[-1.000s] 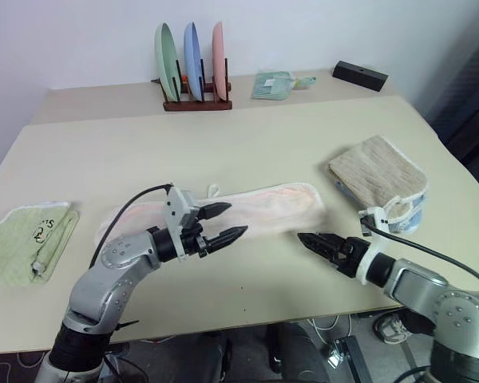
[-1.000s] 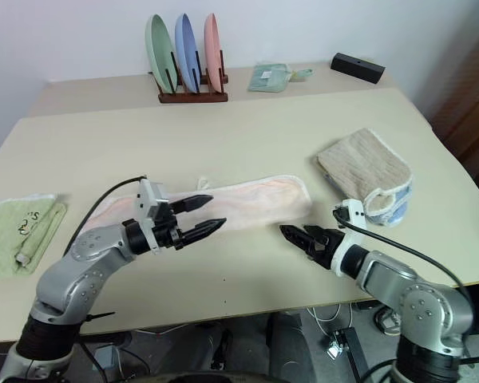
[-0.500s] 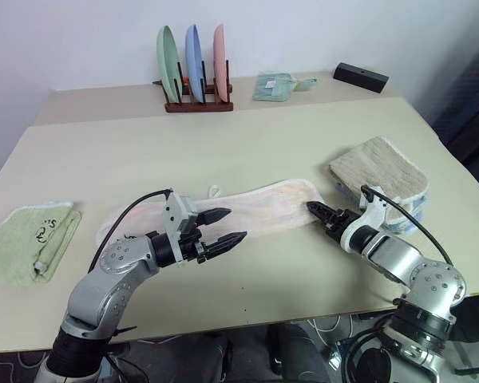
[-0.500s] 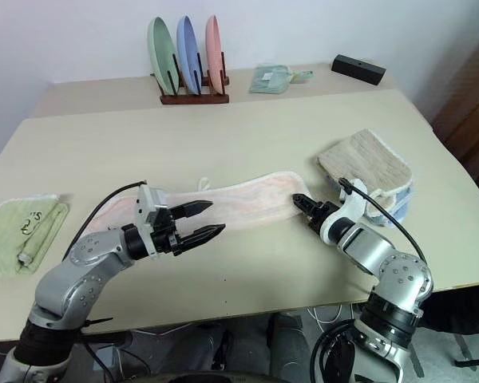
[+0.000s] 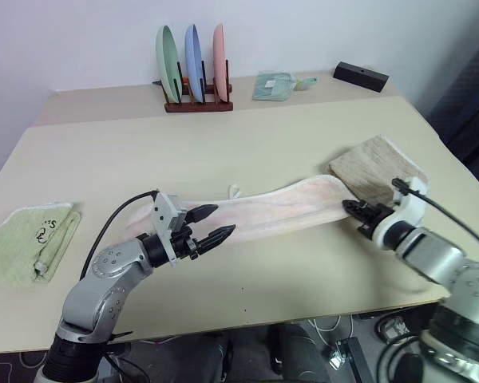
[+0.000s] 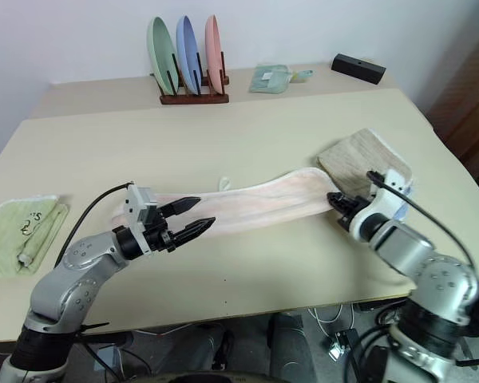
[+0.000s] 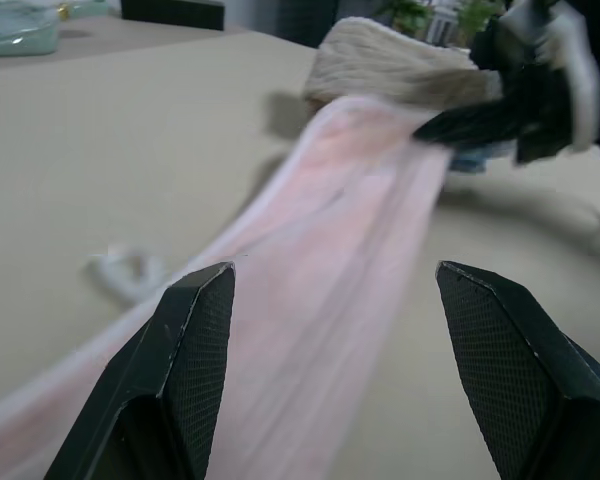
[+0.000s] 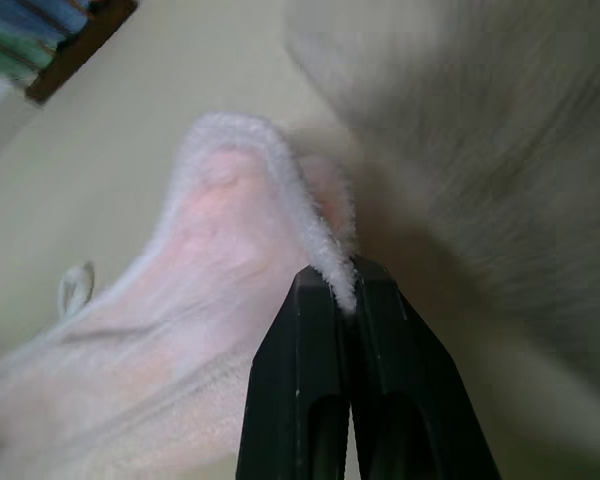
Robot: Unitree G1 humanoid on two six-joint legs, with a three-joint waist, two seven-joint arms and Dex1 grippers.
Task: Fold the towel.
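Note:
The pale pink towel (image 5: 279,204) stretches in a long strip across the middle of the table, its small loop (image 5: 234,191) on the far side. My right gripper (image 5: 353,209) is shut on the towel's right end and holds that end lifted a little off the table; the right wrist view shows the fluffy edge (image 8: 332,262) pinched between the two black fingers. My left gripper (image 5: 215,223) stands open just above the towel's left part, with the pink cloth (image 7: 330,290) passing between and beyond its fingers untouched.
A beige coarse towel (image 5: 377,167) lies just behind my right gripper. A light green towel (image 5: 25,239) sits at the left edge. At the back stand a rack of plates (image 5: 193,64), a small pale green packet (image 5: 275,84) and a black box (image 5: 361,76).
My right gripper moved from the near table to the towel's right end, shut on it and pulled it up and to the right, stretching the towel. The left gripper stayed open.

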